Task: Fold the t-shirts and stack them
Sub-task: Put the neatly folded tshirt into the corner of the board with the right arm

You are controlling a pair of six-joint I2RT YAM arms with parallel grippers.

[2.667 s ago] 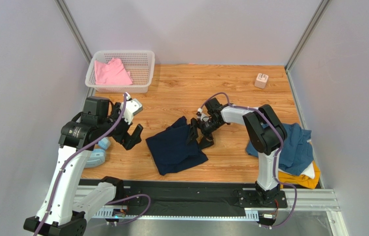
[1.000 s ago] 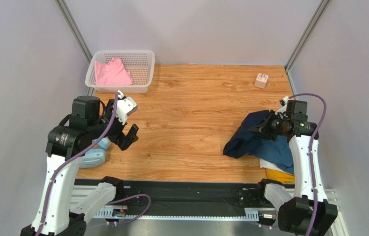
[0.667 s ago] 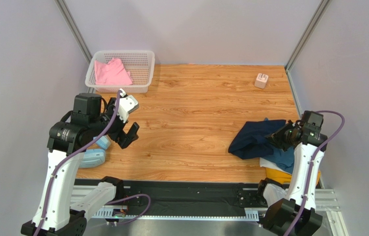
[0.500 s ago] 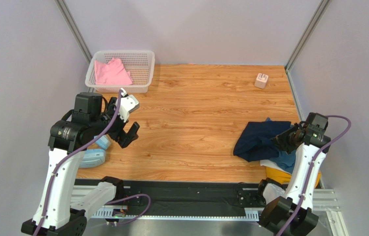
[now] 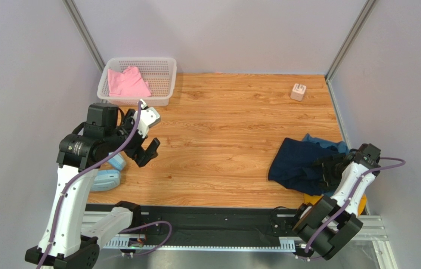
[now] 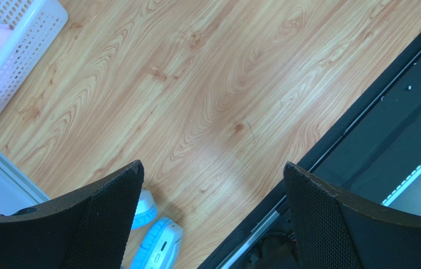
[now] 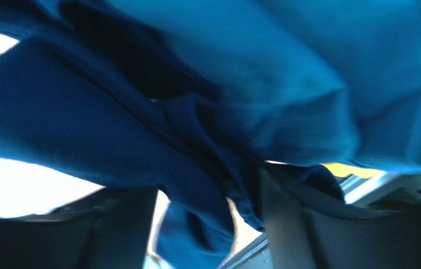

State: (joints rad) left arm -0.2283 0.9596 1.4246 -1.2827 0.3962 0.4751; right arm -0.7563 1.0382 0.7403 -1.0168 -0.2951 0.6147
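Note:
The dark navy t-shirt (image 5: 297, 165) lies crumpled on the pile at the table's right edge, over the teal t-shirt (image 5: 323, 143) and a mustard yellow one (image 5: 312, 199). My right gripper (image 5: 330, 168) is low at the pile's right side. In the right wrist view its jaws (image 7: 210, 190) stand apart, with navy cloth (image 7: 83, 123) hanging loosely between them and light showing on both sides. The pink t-shirt (image 5: 128, 83) sits in the white basket (image 5: 139, 101) at the back left. My left gripper (image 5: 148, 148) hovers open and empty over bare wood (image 6: 212, 174).
A light blue and white device (image 5: 109, 176) lies on the table's left edge under the left arm, also seen in the left wrist view (image 6: 153, 246). A small pale cube (image 5: 298, 91) stands at the back right. Grey walls close in both sides; a black rail (image 5: 207, 224) runs along the near edge.
The right arm carried the navy t-shirt rightward onto the pile and ended a little higher; its jaws went from shut to apart. The left arm barely moved and stayed open.

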